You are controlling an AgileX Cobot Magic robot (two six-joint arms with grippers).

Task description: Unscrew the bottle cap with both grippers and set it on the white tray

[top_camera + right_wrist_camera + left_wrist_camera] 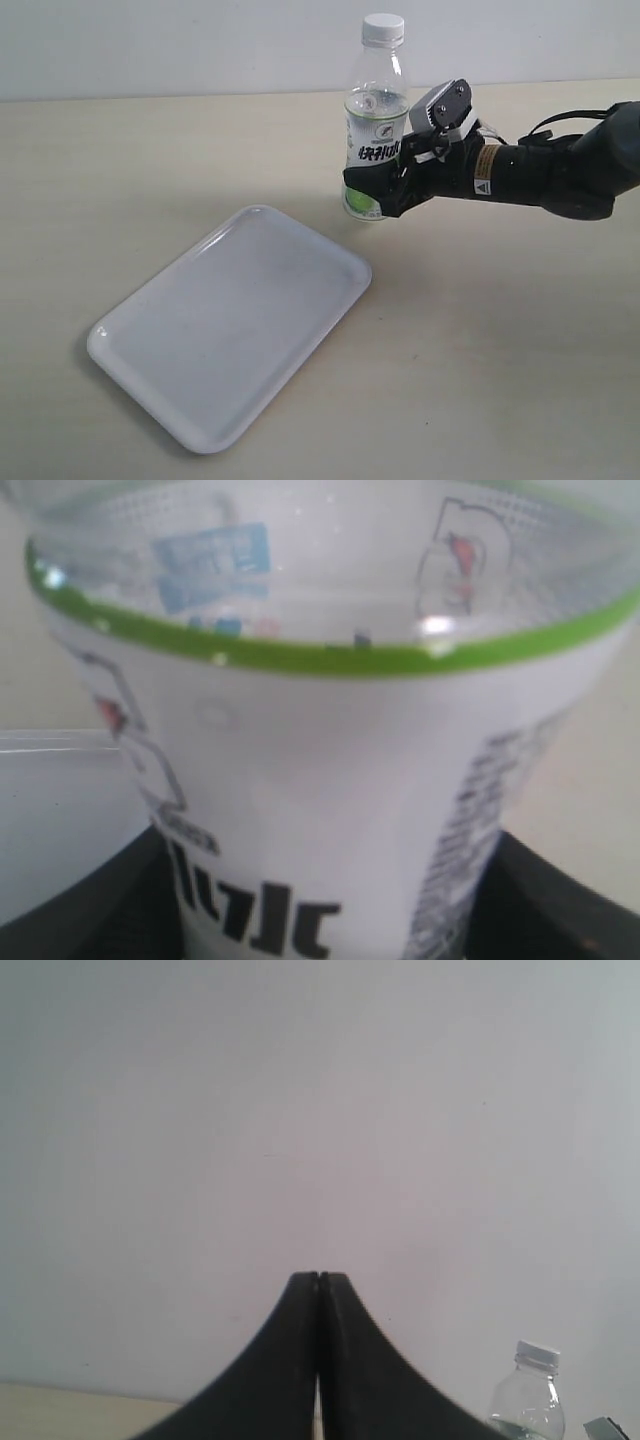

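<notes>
White bottle cap [383,29] tops the bottle [376,125], clamped by the right hand [379,190]; the left hand [318,1282] is pressed together.

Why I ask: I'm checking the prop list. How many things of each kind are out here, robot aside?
clear plastic bottle: 1
white bottle cap: 1
white tray: 1
Total: 3

My R gripper [374,190] + arm [540,170] block the bottle [376,110] on its right, low down. Cap [383,28] clear above & on left. White tray [230,320], near-left, lies bare, open from above. Table [500,350] strip btwn tray & bottle free; wide free room near-right too.
</notes>
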